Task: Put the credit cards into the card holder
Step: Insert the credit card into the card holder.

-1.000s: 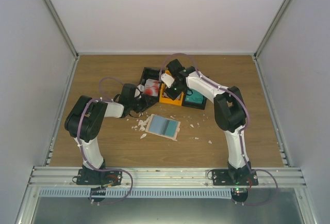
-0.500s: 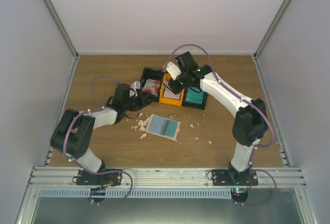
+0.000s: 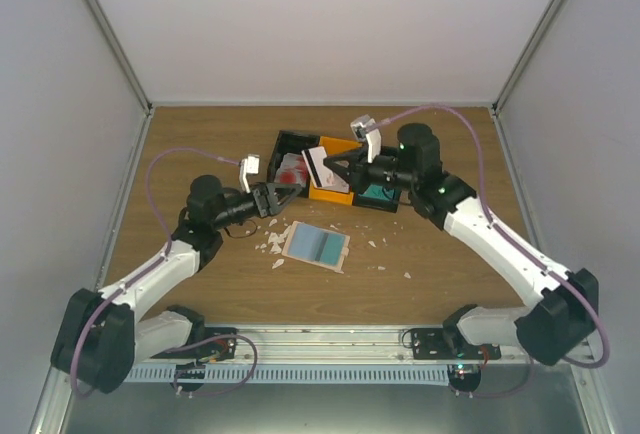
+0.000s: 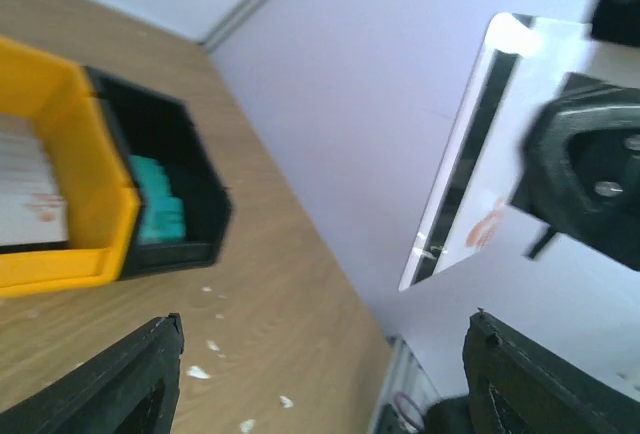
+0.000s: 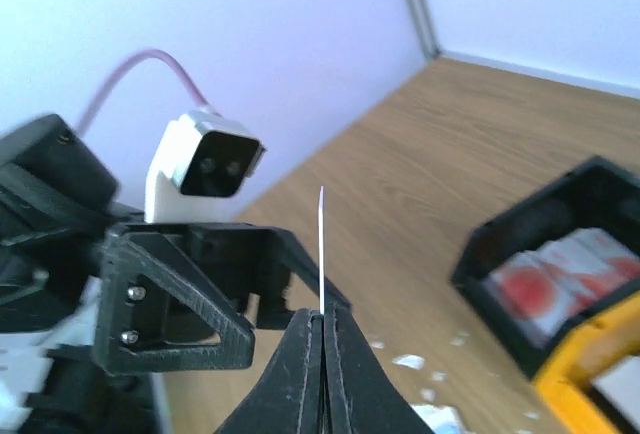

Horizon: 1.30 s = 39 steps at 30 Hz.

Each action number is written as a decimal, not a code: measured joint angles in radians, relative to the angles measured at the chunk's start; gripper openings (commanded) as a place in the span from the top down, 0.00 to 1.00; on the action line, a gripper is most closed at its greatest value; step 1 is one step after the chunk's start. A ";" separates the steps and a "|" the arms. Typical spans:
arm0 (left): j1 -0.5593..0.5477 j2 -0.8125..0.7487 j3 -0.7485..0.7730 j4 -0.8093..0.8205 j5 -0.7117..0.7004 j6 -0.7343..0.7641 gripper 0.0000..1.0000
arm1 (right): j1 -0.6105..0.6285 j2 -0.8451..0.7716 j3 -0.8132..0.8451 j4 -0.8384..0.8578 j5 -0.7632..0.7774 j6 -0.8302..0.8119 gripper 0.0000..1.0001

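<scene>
**Right fingers pinch a card; left fingers spread**

Right gripper (image 5: 322,322): fingers pressed flat together on a pale card (image 4: 468,169) with a dark stripe along one long side. From the right wrist it shows only as a thin edge. The card is held in the air above the bins.

Left gripper (image 3: 273,196): fingers wide apart with nothing between them, pointed at the held card and close to it.

Below are three joined bins:
- black bin (image 3: 296,135) with red-and-white cards (image 3: 293,167)
- orange bin (image 3: 330,194) with pale cards
- second black bin (image 4: 200,194) with teal cards (image 4: 155,216)

The wallet (image 3: 317,245) lies open and flat, nearer the arm bases than the bins, blue-grey inner face up. White scraps (image 3: 270,244) are scattered beside it.

The table (image 3: 200,134) is brown wood grain. Plain pale walls (image 3: 320,24) stand on three sides, and a metal rail (image 3: 320,336) runs along the near edge.
</scene>
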 measured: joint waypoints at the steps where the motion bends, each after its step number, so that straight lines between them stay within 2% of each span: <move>1: -0.003 -0.020 -0.007 0.015 0.019 -0.006 0.23 | 0.000 -0.026 -0.039 0.053 -0.026 0.058 0.99; 5: -0.027 -0.080 -0.026 0.069 0.079 -0.037 0.27 | 0.000 -0.082 -0.186 0.261 -0.100 0.284 0.99; 13: -0.092 -0.108 -0.027 0.105 0.142 -0.080 0.58 | 0.000 -0.137 -0.386 0.537 -0.182 0.597 0.99; 19: -0.125 -0.101 -0.027 0.106 0.159 -0.089 0.78 | 0.000 -0.157 -0.428 0.645 -0.219 0.693 1.00; 23: -0.132 -0.100 -0.027 0.105 0.160 -0.092 0.96 | 0.001 -0.163 -0.462 0.692 -0.232 0.732 0.99; 25: -0.133 -0.100 -0.026 0.105 0.161 -0.089 1.00 | 0.001 -0.163 -0.473 0.705 -0.237 0.740 0.98; 27: -0.136 -0.100 -0.026 0.107 0.166 -0.086 1.00 | 0.000 -0.163 -0.481 0.707 -0.236 0.740 0.89; 29: -0.137 -0.100 -0.026 0.094 0.164 -0.077 1.00 | 0.000 -0.164 -0.482 0.690 -0.231 0.730 0.73; 31: -0.137 -0.101 -0.025 0.056 0.153 -0.054 1.00 | 0.001 -0.171 -0.480 0.630 -0.209 0.692 0.62; 34: -0.137 -0.104 -0.024 -0.060 0.099 0.008 1.00 | 0.003 -0.193 -0.475 0.497 -0.130 0.623 0.56; 39: -0.137 -0.106 -0.032 -0.270 -0.005 0.112 1.00 | 0.022 -0.221 -0.473 0.251 0.083 0.501 0.55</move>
